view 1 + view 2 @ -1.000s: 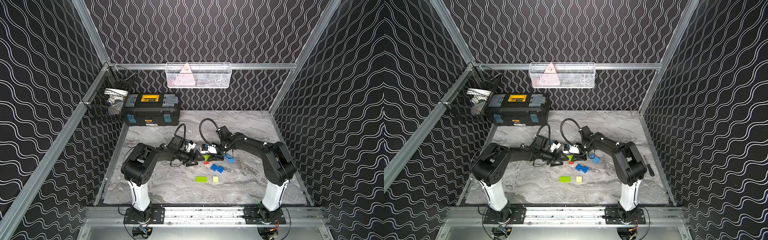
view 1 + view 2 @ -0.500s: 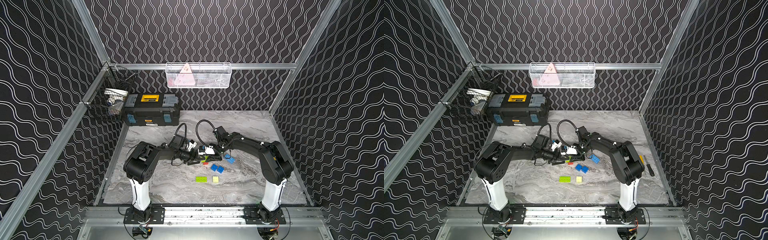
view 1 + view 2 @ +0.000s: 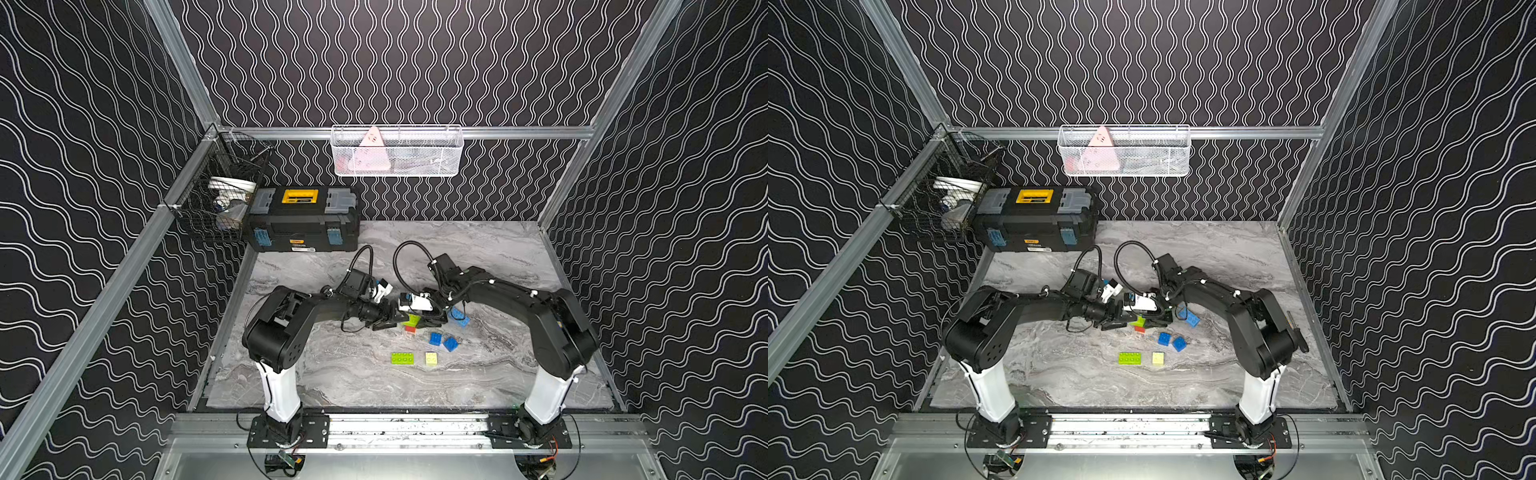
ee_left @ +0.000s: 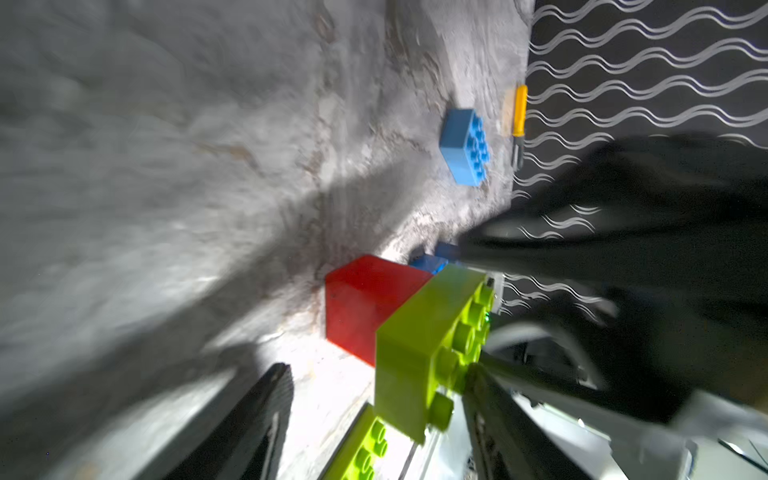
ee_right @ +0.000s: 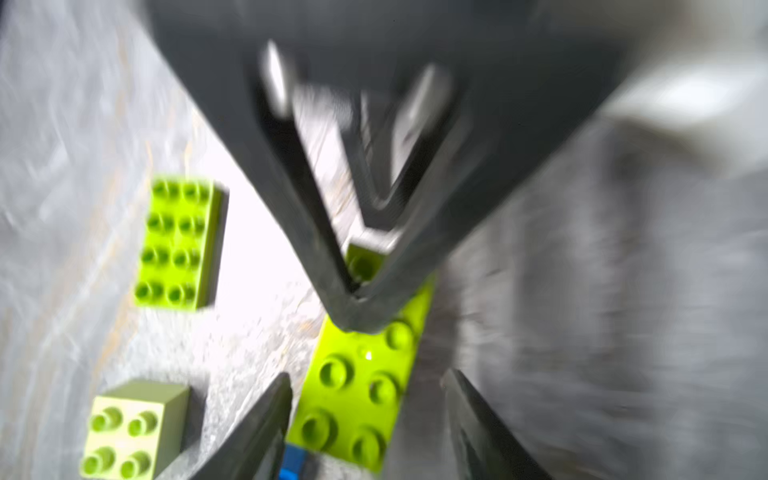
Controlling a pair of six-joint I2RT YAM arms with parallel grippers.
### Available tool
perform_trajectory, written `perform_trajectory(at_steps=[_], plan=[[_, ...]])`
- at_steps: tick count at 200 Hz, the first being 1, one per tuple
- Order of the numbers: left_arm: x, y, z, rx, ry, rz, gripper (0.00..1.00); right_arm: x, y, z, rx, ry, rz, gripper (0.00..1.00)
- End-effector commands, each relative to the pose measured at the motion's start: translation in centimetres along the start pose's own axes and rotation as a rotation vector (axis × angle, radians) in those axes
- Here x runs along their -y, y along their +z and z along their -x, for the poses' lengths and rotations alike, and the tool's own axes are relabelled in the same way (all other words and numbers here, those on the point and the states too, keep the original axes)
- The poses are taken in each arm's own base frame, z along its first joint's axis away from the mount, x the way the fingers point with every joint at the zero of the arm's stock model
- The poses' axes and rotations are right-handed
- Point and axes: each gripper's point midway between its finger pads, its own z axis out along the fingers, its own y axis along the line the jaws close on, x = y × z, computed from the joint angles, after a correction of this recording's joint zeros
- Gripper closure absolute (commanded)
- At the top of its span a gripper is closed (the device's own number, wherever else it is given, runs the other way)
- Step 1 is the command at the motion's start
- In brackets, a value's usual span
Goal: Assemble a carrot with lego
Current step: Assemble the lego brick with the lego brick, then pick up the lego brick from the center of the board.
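Left wrist view, blurred: left claw (image 4: 380, 370) has its jaws apart around a lime green brick (image 4: 419, 357). The studded face lies against one finger, and bright table (image 4: 166, 166) shows between the brick and the other finger. A red brick (image 4: 361, 303) sits against the lime brick's smooth underside, the pair being the carrot so far; cannot tell whether it is pressed fully home. Right wrist view, also blurred: right claw (image 5: 369, 376) has its jaws apart, straddling the same lime brick from the opposite end, with one finger at the brick's edge and a sliver of gap at the other. Both top views: the two claws meet tip to tip mid-table, with the lime-and-red pair directly between them. Loose lego: a light blue brick (image 3: 459, 318) lies just beside the right claw on its outer side. A dark blue brick (image 3: 435, 338) and a second dark blue brick (image 3: 450, 343) lie near the right claw, toward the arm bases. Farther out that way, a long lime green brick (image 3: 402, 358) and a pale yellow brick (image 3: 431, 358) lie side by side, apart from both claws. A black toolbox (image 3: 303, 220) stands well behind the left claw at the back wall. A yellow-handled screwdriver (image 4: 519, 110) lies beyond the right claw at the table's edge.
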Motion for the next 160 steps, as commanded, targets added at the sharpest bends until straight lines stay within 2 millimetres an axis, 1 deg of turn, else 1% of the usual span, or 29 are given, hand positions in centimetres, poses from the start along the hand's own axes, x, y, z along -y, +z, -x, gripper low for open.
perform_trajectory(at_steps=[1, 18, 28, 38, 39, 40, 44, 54, 60, 73, 82, 90, 99, 116, 126, 141, 160], plan=[[0.5, -0.5, 0.3, 0.020, 0.029, 0.021, 0.29, 1.3, -2.2, 2.8, 0.131, 0.006, -0.045, 0.31], [1.4, -0.8, 0.2, 0.026, 0.056, 0.004, 0.28, 0.8, -3.6, 3.5, 0.183, 0.011, -0.042, 0.25], [1.9, -1.0, 0.1, 0.030, 0.068, -0.005, 0.27, 0.9, -5.1, 3.9, 0.234, 0.036, -0.066, 0.21], [2.4, -1.2, 0.2, 0.035, 0.080, -0.019, 0.26, 1.0, -6.8, 3.9, 0.277, 0.058, -0.121, 0.21], [2.6, -1.3, 0.3, 0.036, 0.082, -0.022, 0.26, 1.4, -7.2, 3.6, 0.278, 0.067, -0.136, 0.21], [2.6, -1.3, 0.3, 0.038, 0.084, -0.023, 0.26, 1.3, -7.3, 3.1, 0.277, 0.077, -0.143, 0.21], [2.9, -1.5, 0.4, 0.042, 0.090, -0.029, 0.26, 1.2, -8.0, 2.5, 0.283, 0.098, -0.171, 0.22], [3.6, -1.7, 0.4, 0.046, 0.102, -0.048, 0.25, 1.8, -10.2, 0.1, 0.262, 0.156, -0.271, 0.23], [4.0, -1.9, 0.5, 0.053, 0.111, -0.055, 0.24, 1.9, -10.9, -2.1, 0.209, 0.210, -0.321, 0.25], [4.6, -2.2, 0.7, 0.060, 0.139, -0.061, 0.23, 2.0, -12.2, -7.6, 0.025, 0.359, -0.407, 0.31], [4.5, -2.3, 0.8, 0.065, 0.150, -0.048, 0.23, 1.8, -12.6, -10.1, -0.059, 0.437, -0.449, 0.33], [4.2, -2.3, 0.8, 0.069, 0.163, -0.034, 0.23, 1.4, -12.4, -11.3, -0.080, 0.501, -0.459, 0.33], [3.7, -2.2, 0.7, 0.066, 0.176, -0.010, 0.23, 0.9, -11.8, -11.4, -0.054, 0.558, -0.441, 0.34], [3.1, -2.3, 0.6, 0.064, 0.195, 0.027, 0.23, -0.1, -9.7, -11.4, -0.015, 0.604, -0.385, 0.35], [2.8, -2.3, 0.5, 0.060, 0.202, 0.041, 0.23, -0.4, -8.6, -12.1, -0.024, 0.624, -0.372, 0.35], [2.5, -2.3, 0.3, 0.051, 0.206, 0.054, 0.22, -0.5, -7.4, -12.9, -0.041, 0.641, -0.350, 0.35], [2.4, -2.2, 0.2, 0.045, 0.201, 0.051, 0.22, 0.3, -6.3, -13.7, -0.053, 0.655, -0.355, 0.33]])
